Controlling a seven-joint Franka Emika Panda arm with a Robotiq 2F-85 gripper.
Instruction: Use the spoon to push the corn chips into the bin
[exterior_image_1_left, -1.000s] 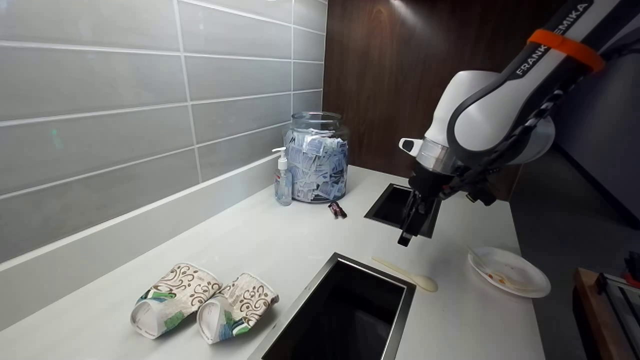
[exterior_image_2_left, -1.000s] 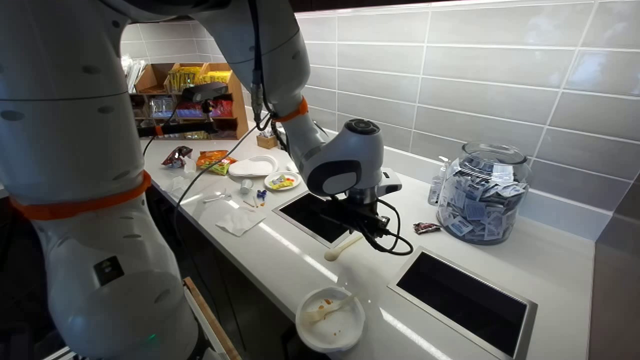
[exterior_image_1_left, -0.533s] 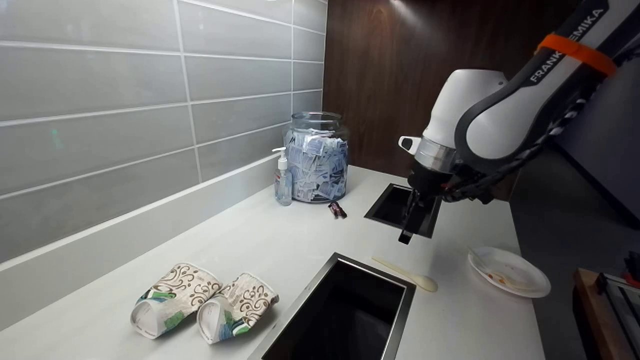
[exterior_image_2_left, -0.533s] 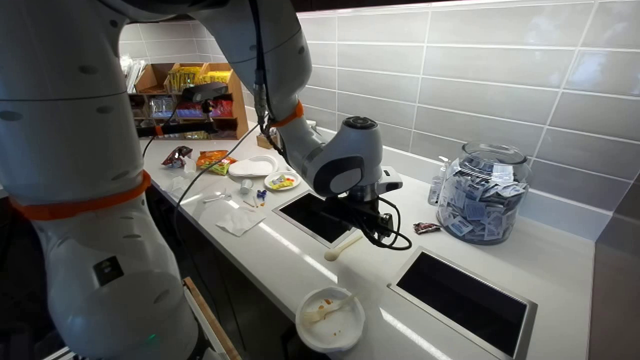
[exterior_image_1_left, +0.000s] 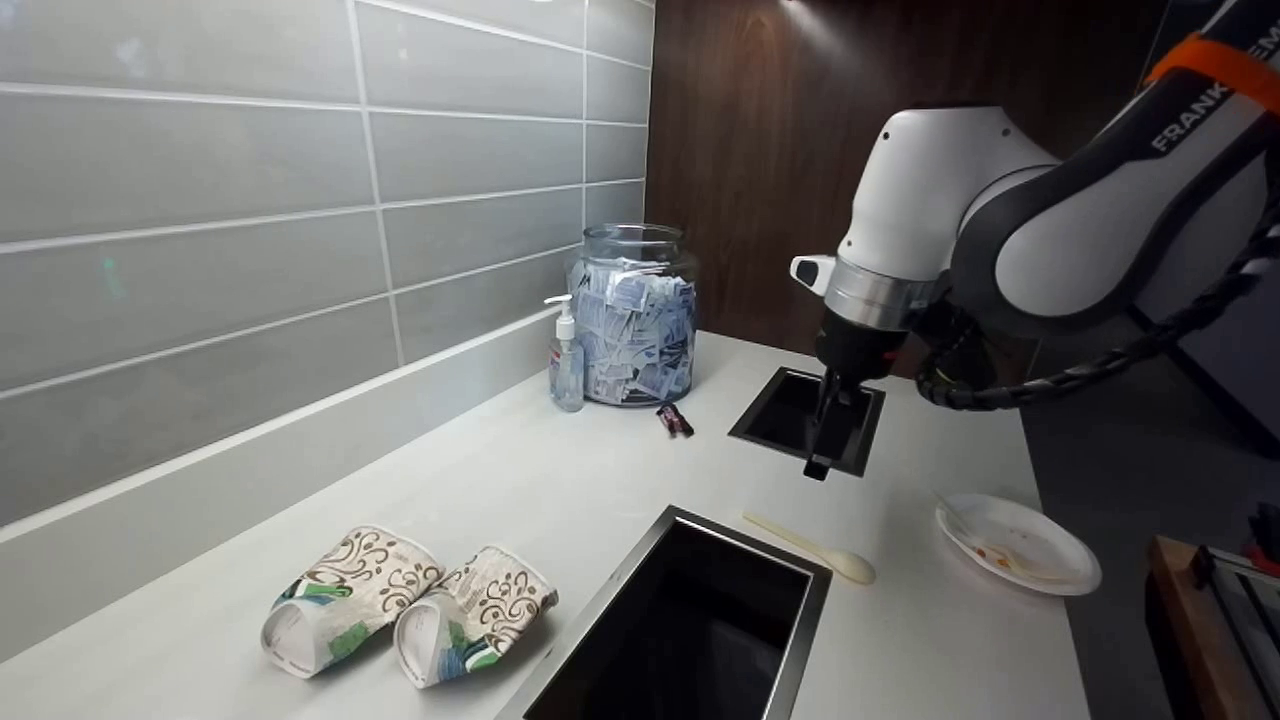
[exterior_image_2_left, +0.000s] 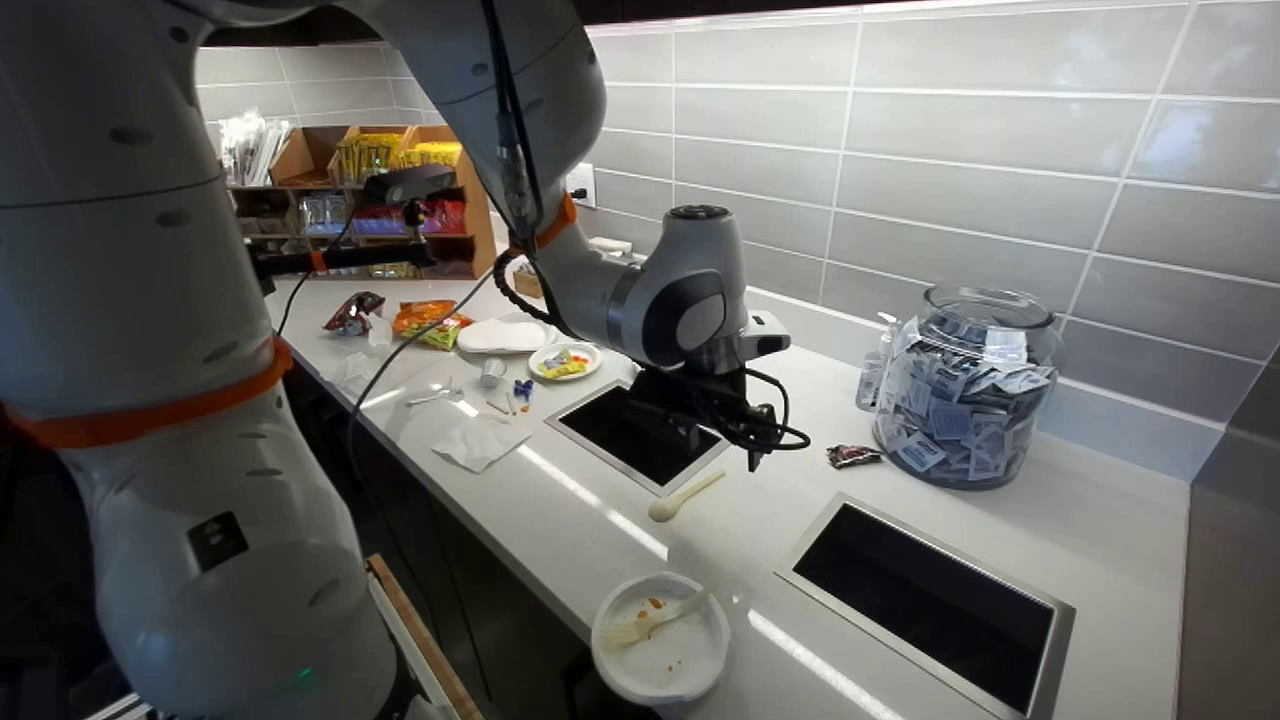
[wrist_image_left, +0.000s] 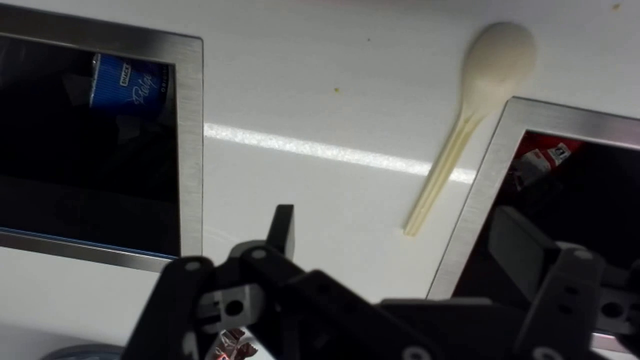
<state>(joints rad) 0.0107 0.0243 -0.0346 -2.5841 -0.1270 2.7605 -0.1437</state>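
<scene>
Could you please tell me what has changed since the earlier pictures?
The arm has risen a little in both exterior views, and its fingers now point more nearly straight down. They stand open; nothing was visibly taken hold of or let go. The spoon, the white plate and the clear jar stayed where they were.

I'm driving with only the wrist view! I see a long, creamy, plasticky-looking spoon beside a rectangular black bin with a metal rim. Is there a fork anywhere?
Observer: Yes, a pale, plastic-looking fork rests in a round white plate.
Operator: Ooh! And what's next to that bin, where I can't see?
Observer: Two crumpled, papery-looking beige objects with brown swirls, between it and the grey-tiled wall.
Operator: Is my black, two-fingered pincer touching the smooth white counter?
Observer: No, in both exterior views it hangs above that surface.
</scene>
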